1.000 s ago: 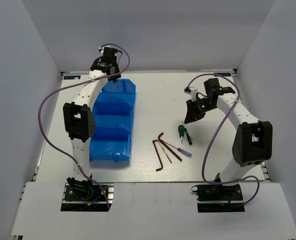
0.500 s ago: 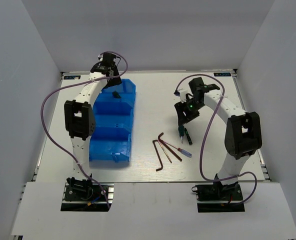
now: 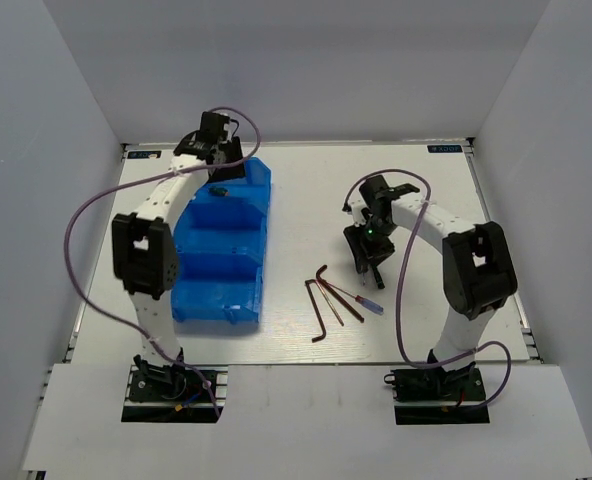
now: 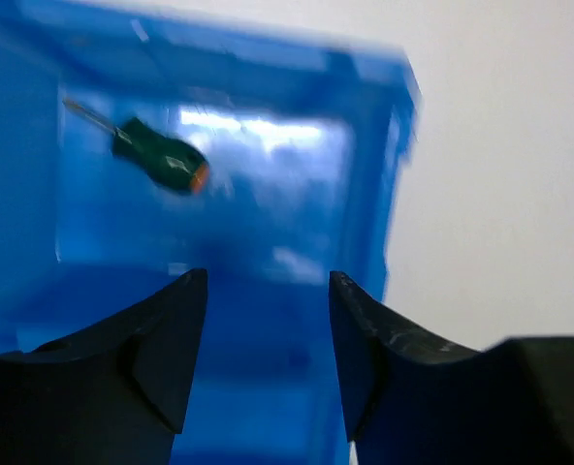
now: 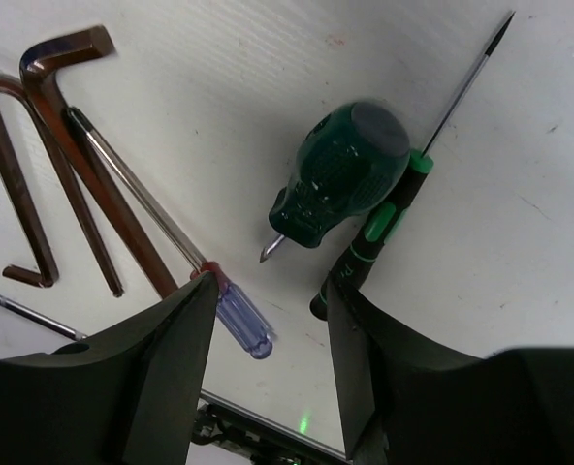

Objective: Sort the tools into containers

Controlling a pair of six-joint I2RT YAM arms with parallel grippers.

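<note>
Blue bin (image 3: 226, 240), one green-handled screwdriver (image 4: 161, 163) in its far compartment; left tool (image 4: 266, 291) and right tool (image 5: 270, 295) apart, empty.

My white surface (image 3: 306, 190), tools and bin.
I see the blue bin (image 3: 211, 312) left; hex keys (image 3: 316, 305), red-and-blue screwdriver (image 3: 359, 299), stubby green screwdriver (image 5: 350, 174) touching thin green screwdriver (image 5: 384, 218) right.

The top camera is looking down from above and behind my bases at the whole table (image 3: 306, 200). My left wrist camera is facing close into the far compartment of the blue bin (image 3: 226, 240); my right is pointing close down at the stubby green screwdriver (image 5: 350, 170) and hex keys (image 5: 69, 50); the top view is sharing both spots
</note>
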